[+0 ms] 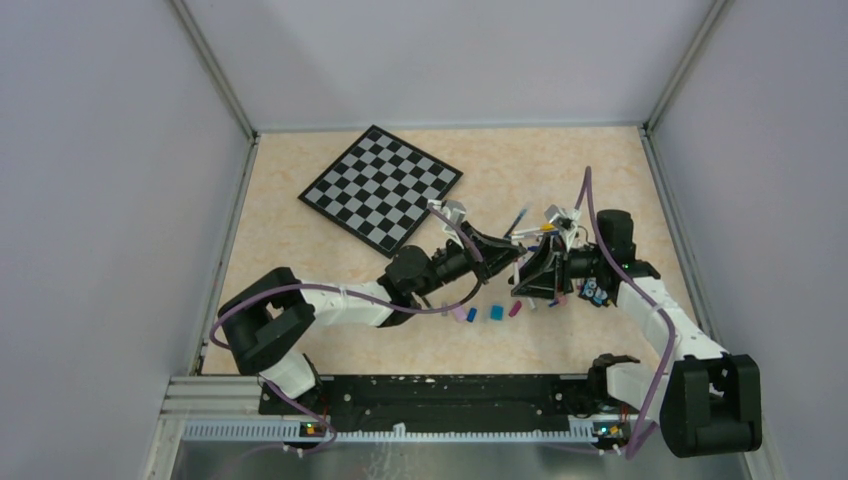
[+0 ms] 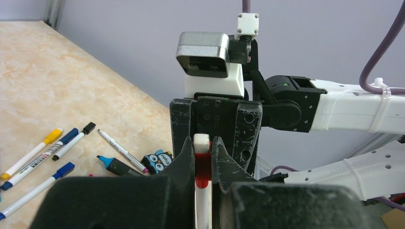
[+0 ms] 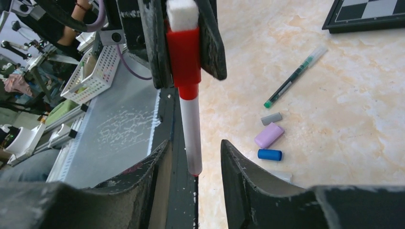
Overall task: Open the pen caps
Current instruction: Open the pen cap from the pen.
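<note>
In the left wrist view my left gripper (image 2: 202, 157) is shut on the red cap (image 2: 203, 169) of a white pen (image 2: 202, 205) with a white end piece. In the right wrist view the same red cap (image 3: 184, 57) sits between the left gripper's fingers (image 3: 211, 43), and the white barrel (image 3: 191, 133) hangs down between the spread fingers of my right gripper (image 3: 195, 145), which is open and does not touch it. In the top view the two grippers (image 1: 515, 255) (image 1: 537, 272) meet above the table's middle. Loose caps lie below: grey (image 3: 271, 118), lilac (image 3: 269, 135), blue (image 3: 270, 154).
A checkered board (image 1: 380, 187) lies at the back left. A green-tipped pen (image 3: 295, 76) lies near the loose caps. Several capped pens (image 2: 31, 155), a blue highlighter (image 2: 114, 165) and a small owl figure (image 2: 157, 161) lie on the right half of the table.
</note>
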